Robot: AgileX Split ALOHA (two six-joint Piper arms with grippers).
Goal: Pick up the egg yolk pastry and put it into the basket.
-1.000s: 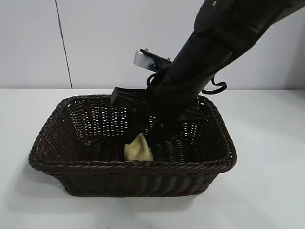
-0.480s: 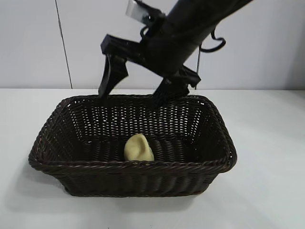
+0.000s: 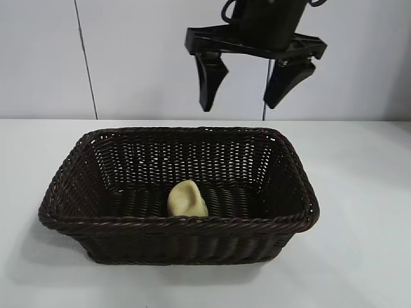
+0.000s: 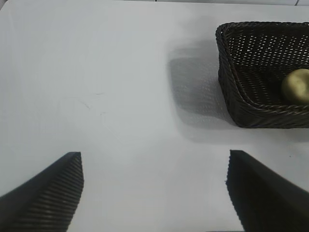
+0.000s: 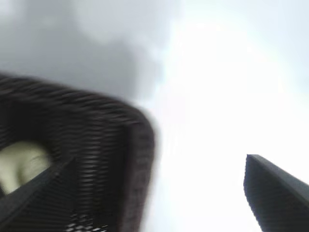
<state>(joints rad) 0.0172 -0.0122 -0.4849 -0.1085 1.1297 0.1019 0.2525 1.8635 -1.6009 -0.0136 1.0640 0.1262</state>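
The egg yolk pastry (image 3: 187, 199) lies in the basket (image 3: 180, 224) — right claw (image 3: 245, 95) above, spread empty.

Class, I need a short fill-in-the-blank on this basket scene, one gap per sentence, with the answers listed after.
1. The egg yolk pastry lies inside the ____.
2. The right gripper hangs above the basket with its jaws ____.
3. The right gripper holds ____.
4. The basket stands on a ____ table.

Answers: basket; open; nothing; white
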